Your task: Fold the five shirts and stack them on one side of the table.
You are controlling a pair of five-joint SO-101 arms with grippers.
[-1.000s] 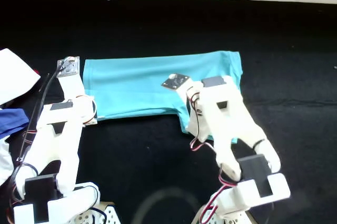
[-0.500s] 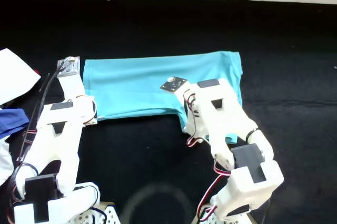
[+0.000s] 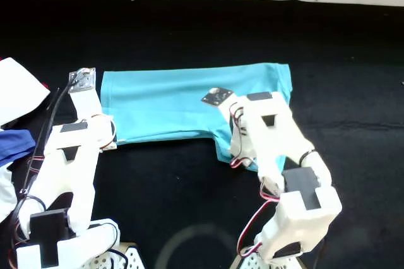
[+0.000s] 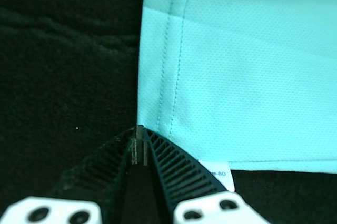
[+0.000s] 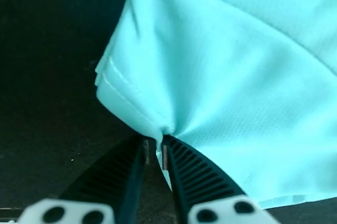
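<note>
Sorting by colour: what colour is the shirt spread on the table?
Plain turquoise; the shirt shows best in the high view.

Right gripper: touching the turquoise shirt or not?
Touching. In the right wrist view the right gripper has its jaws closed on a bunched fold of the turquoise shirt.

**One overhead camera, two close-up wrist cameras**

The high camera sits above and behind both arms, looking down across the black table (image 3: 189, 29) toward the far wall. Each wrist camera looks along its own fingers from very close: the left gripper (image 4: 138, 148) at a hem corner of the turquoise shirt (image 3: 164, 101), the right gripper (image 5: 155, 150) at a bunched edge. All three views share that shirt.
</note>
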